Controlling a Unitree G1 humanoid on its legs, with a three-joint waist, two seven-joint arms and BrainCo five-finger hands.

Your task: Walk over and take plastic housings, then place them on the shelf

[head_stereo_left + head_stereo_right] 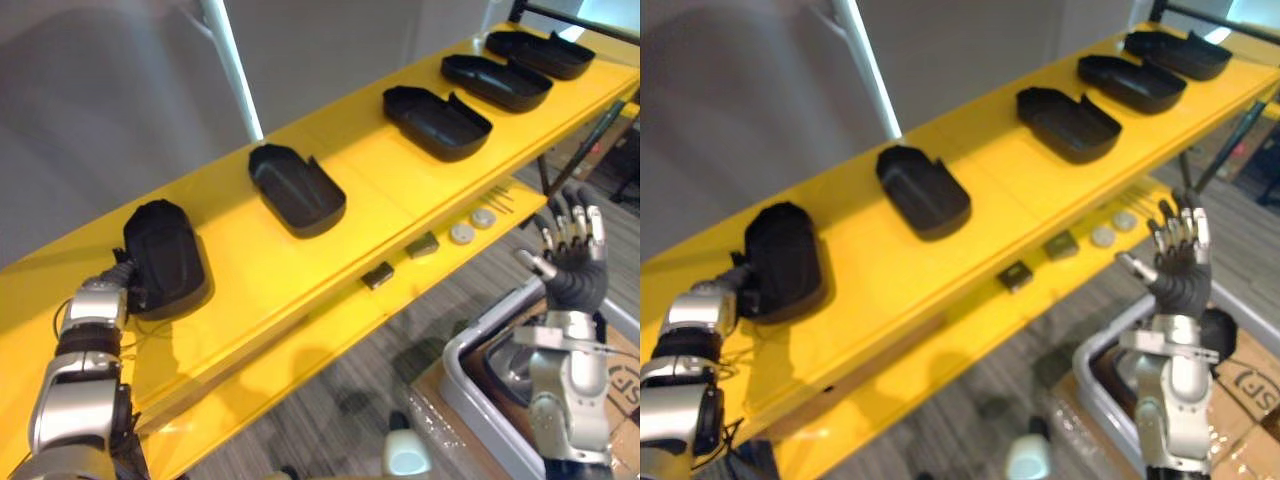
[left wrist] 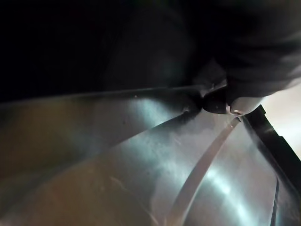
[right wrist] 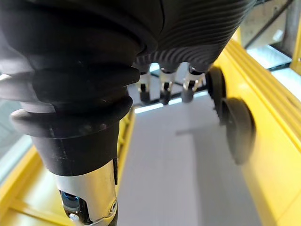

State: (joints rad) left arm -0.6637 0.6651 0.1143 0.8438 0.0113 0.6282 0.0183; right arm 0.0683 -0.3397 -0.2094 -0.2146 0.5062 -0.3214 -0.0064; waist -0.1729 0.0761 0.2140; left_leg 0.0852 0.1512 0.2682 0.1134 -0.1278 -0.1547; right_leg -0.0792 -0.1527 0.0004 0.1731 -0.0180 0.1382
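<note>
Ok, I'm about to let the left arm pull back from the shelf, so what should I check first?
1. Leftmost housing lies on the top shelf: ok.
2. Left robot hand free of that housing: not ok, its fingers are still at the edge, though cannot tell if they are closed on it, they are hidden against it.
3. Gap to the next housing: ok, they are apart.
4. Same way up as the other housings: not ok, it looks hollow side down while they lie hollow side up.
5. Right robot hand empty, fingers straight: ok.
</note>
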